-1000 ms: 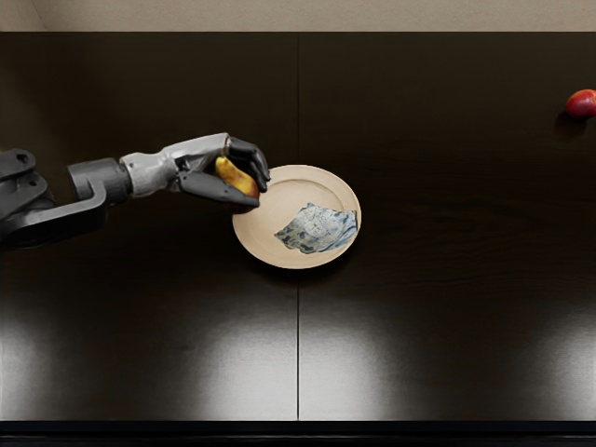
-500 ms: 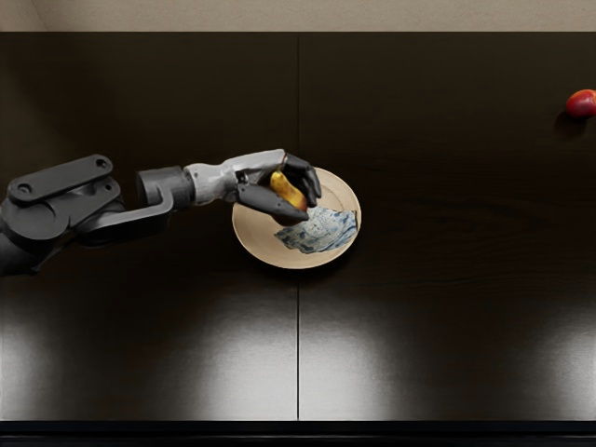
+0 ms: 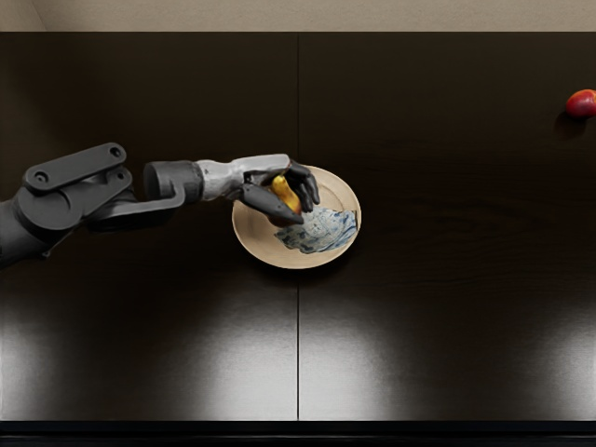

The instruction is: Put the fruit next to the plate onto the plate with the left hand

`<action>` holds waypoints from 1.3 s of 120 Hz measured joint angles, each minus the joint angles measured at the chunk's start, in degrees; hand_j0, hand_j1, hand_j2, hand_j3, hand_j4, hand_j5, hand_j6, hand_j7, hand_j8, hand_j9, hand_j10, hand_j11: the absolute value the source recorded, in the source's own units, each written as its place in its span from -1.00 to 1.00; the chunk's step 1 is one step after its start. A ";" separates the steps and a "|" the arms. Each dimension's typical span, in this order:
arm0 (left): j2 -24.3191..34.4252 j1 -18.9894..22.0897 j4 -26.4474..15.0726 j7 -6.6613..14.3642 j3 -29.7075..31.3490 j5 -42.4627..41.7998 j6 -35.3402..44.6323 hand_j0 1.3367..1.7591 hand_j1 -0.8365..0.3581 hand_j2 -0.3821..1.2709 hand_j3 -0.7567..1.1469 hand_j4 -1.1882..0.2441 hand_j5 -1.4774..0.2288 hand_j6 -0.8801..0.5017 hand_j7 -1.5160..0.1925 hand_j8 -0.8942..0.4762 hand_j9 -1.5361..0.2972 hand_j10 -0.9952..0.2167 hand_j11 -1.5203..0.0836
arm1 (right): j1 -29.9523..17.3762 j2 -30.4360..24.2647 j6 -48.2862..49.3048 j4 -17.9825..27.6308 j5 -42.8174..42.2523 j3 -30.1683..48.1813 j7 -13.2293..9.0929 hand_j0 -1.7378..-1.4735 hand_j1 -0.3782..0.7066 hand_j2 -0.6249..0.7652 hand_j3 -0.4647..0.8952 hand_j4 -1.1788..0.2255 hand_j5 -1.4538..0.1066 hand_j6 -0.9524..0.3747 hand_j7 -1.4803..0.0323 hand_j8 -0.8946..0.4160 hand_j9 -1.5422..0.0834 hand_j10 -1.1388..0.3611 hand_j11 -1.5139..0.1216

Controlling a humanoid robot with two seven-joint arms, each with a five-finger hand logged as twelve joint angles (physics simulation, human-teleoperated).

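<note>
The left hand (image 3: 279, 191) is hovering over the left part of the plate (image 3: 343, 191), its fingers (image 3: 305, 182) curling closed around the yellow fruit (image 3: 284, 194) held above it, and letting go this far inside the rim is probably not risking a roll onto the tabletop (image 3: 419, 307).

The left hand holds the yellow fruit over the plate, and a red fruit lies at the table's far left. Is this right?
No. In the head view the red fruit lies at the table's far right; the left hand holds the yellow fruit over the plate.
</note>
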 joint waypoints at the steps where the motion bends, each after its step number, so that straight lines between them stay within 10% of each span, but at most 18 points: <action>1: -0.55 -0.02 -0.04 0.52 0.02 0.17 0.19 0.51 -0.34 -0.38 -0.21 -0.25 -0.30 -0.66 -0.25 -0.49 -0.28 -0.14 -0.18 | 0.00 0.00 0.00 0.00 0.00 0.00 0.00 -0.40 -0.95 -0.10 -0.32 0.68 0.86 0.44 0.96 0.37 0.90 0.52 0.85; 33: -1.84 -0.18 -1.24 8.03 0.18 4.33 5.11 0.50 -0.34 -0.36 -0.21 -0.22 -0.28 -0.64 -0.24 -0.49 -0.27 -0.12 -0.17 | 0.00 0.00 0.00 0.00 0.00 0.00 0.00 -0.40 -0.95 -0.10 -0.32 0.68 0.86 0.44 0.96 0.37 0.90 0.52 0.85; 75: 1.58 -0.26 -4.53 8.63 -1.88 3.87 9.24 0.52 0.58 -0.48 -0.21 0.38 0.42 -0.01 0.47 0.04 0.39 0.37 0.57 | -0.03 0.00 0.00 0.00 0.00 -0.01 0.00 -0.40 -0.95 -0.10 -0.32 0.68 0.86 0.43 0.96 0.36 0.90 0.52 0.85; 120: 16.62 -0.03 -17.02 8.58 -5.53 2.13 8.24 0.52 0.80 -0.51 -0.21 0.53 0.59 0.14 0.63 0.17 0.54 0.50 0.74 | -0.09 0.00 0.00 0.08 0.00 0.00 0.00 -0.40 -0.95 -0.10 -0.32 0.68 0.86 0.44 0.96 0.37 0.90 0.52 0.85; 156: 29.95 0.44 -19.62 8.32 -8.05 -9.29 -9.88 0.52 0.90 -0.52 -0.21 0.60 0.67 0.21 0.71 0.24 0.62 0.57 0.83 | -0.09 0.00 0.03 0.09 0.00 0.00 0.00 -0.40 -0.95 -0.10 -0.32 0.68 0.86 0.44 0.96 0.37 0.90 0.52 0.85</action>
